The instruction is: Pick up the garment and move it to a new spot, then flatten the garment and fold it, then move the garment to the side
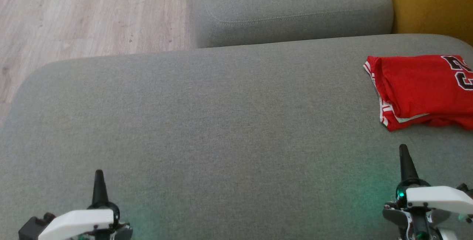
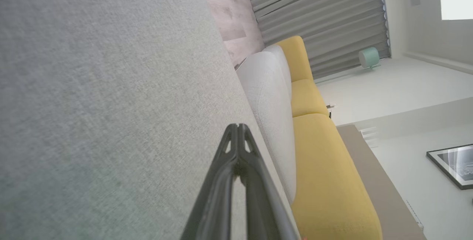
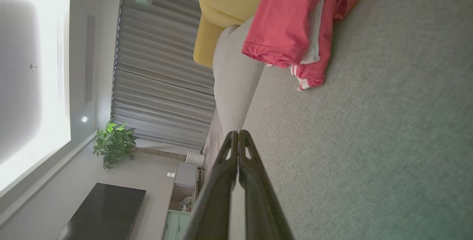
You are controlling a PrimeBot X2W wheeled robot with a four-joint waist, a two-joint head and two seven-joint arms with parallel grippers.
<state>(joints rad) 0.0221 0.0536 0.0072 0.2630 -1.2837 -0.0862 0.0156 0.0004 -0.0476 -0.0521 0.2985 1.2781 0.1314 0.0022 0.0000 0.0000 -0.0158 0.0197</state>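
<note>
1. On the grey sofa seat [image 1: 221,122], toward its far right side, lies the red garment [image 1: 421,88]. It is folded into a compact stack, with white trim at its left edge and dark lettering on top. The right border of the head view cuts part of it off.
2. Left gripper [image 1: 99,175]: at the lower left of the head view, over bare seat fabric. Its two dark fingers are pressed together tip to tip, and nothing is between them. It is well apart from the garment.
3. Right gripper [image 1: 403,149]: at the lower right of the head view, clenched and empty. It is near the front edge of the garment but not touching it, with a strip of grey fabric between them.
4. Right wrist view: the fingertips meet with no gap, and the garment's hem lies beyond them on the seat.
5. Surroundings: a second grey cushion [image 1: 288,7] abuts the far edge of the seat. A pale wooden floor [image 1: 74,14] is at the upper left and a yellow surface [image 1: 432,3] at the upper right.
6. Green light tints the seat fabric beside each gripper.
</note>
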